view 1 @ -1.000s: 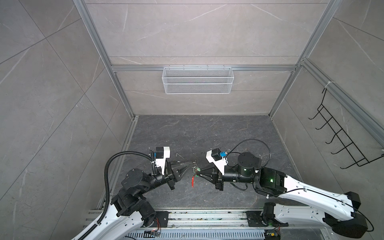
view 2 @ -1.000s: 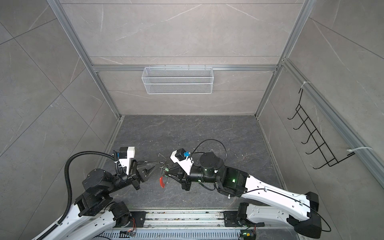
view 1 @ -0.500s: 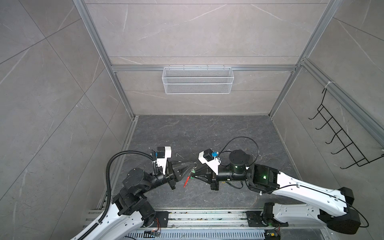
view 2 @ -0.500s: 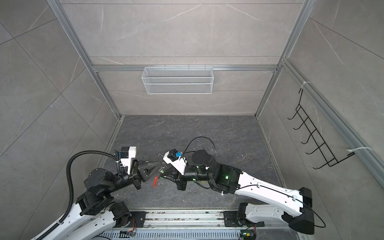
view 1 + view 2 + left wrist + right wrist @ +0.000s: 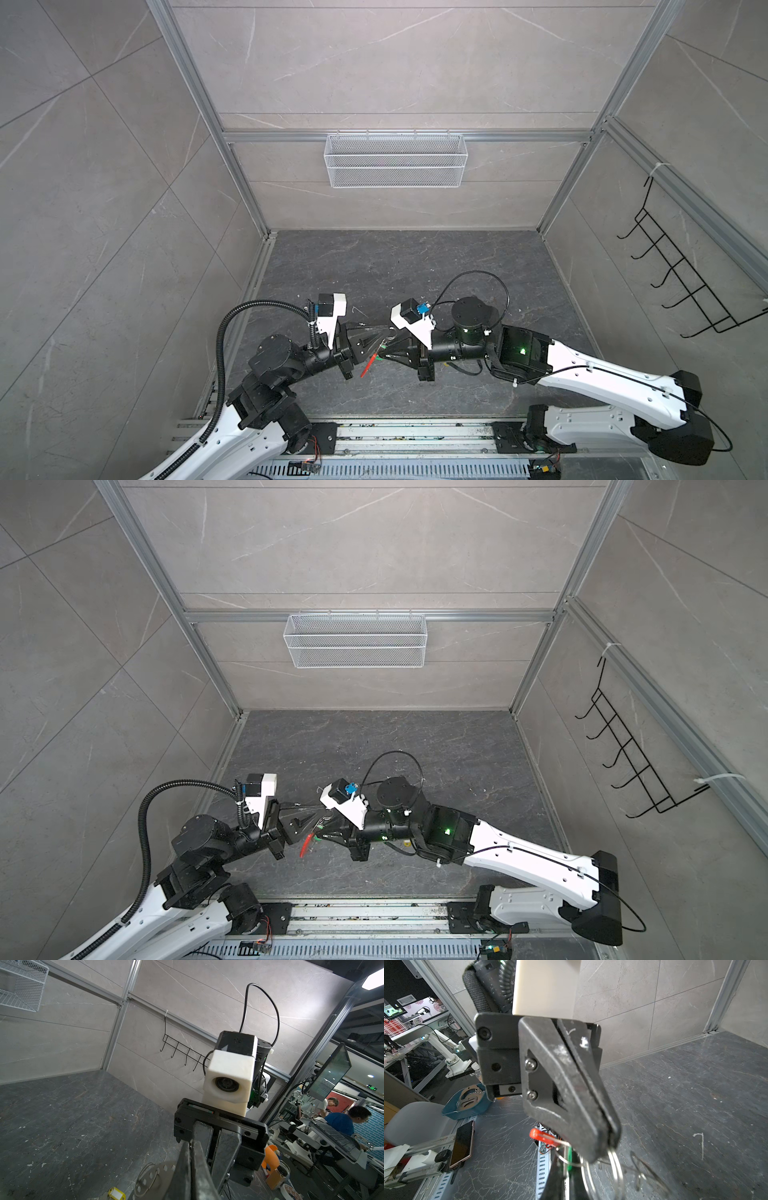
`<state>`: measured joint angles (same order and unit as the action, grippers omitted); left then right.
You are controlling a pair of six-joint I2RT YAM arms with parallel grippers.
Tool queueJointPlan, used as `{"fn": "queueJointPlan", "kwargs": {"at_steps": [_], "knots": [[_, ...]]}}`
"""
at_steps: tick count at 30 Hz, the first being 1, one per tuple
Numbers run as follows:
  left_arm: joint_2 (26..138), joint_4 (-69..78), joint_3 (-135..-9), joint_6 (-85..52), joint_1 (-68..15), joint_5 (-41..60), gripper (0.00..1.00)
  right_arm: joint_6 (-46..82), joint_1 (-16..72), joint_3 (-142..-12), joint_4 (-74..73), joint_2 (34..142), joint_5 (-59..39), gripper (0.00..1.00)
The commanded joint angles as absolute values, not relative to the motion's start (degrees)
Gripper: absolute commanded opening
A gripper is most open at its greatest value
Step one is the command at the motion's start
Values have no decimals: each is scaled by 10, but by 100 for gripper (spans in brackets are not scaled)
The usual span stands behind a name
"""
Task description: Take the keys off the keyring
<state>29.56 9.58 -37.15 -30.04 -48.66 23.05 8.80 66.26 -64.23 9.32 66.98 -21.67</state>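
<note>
Both grippers meet low over the dark floor near the front rail. My left gripper [image 5: 386, 334] [image 5: 325, 811] [image 5: 191, 1147] is shut, its tip [image 5: 607, 1148] pinching the thin grey wire of the keyring [image 5: 613, 1167]. The keyring's red sleeve [image 5: 368, 365] [image 5: 306, 845] [image 5: 542, 1136] hangs slanted below. My right gripper [image 5: 384, 353] [image 5: 323, 833] [image 5: 564, 1180] is shut on the green-tagged key [image 5: 383, 344] [image 5: 569, 1159], which is still on the ring. The yellow-tagged key [image 5: 116, 1193] [image 5: 407, 845] lies loose on the floor under the right arm.
A grey perforated metal plate with a wire loop [image 5: 153, 1176] shows beside the left fingers. A white wire basket [image 5: 395, 160] hangs on the back wall, a black hook rack [image 5: 681, 282] on the right wall. The aluminium rail [image 5: 415, 434] runs along the front edge.
The right arm has moved left, closer to the left gripper. The red sleeve has swung from hanging straight to slanting down-left. Both grippers stayed shut.
</note>
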Motion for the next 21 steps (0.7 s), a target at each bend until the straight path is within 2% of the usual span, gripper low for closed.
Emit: {"fn": "queueJointPlan", "kwargs": {"at_steps": [1,6,7,9,10,12,17,21], "knots": [[288,141,-379,-295,-489,225,0,84,669,-636,122,661,-223,0],[278,121,-388,-285,-489,229,0,100,669,-619,128,640,-198,0],[277,116,-390,-284,-489,231,0,102,669,-617,130,636,-196,4],[276,109,-394,-280,-489,236,0,104,669,-615,133,624,-195,25],[276,107,-395,-279,-489,237,0,103,669,-616,137,619,-198,33],[276,103,-396,-279,-489,241,0,100,669,-620,146,606,-201,41],[277,98,-399,-276,-489,248,0,91,669,-628,162,566,-181,44],[279,98,-399,-278,-489,254,0,94,669,-627,145,547,-117,45]]}}
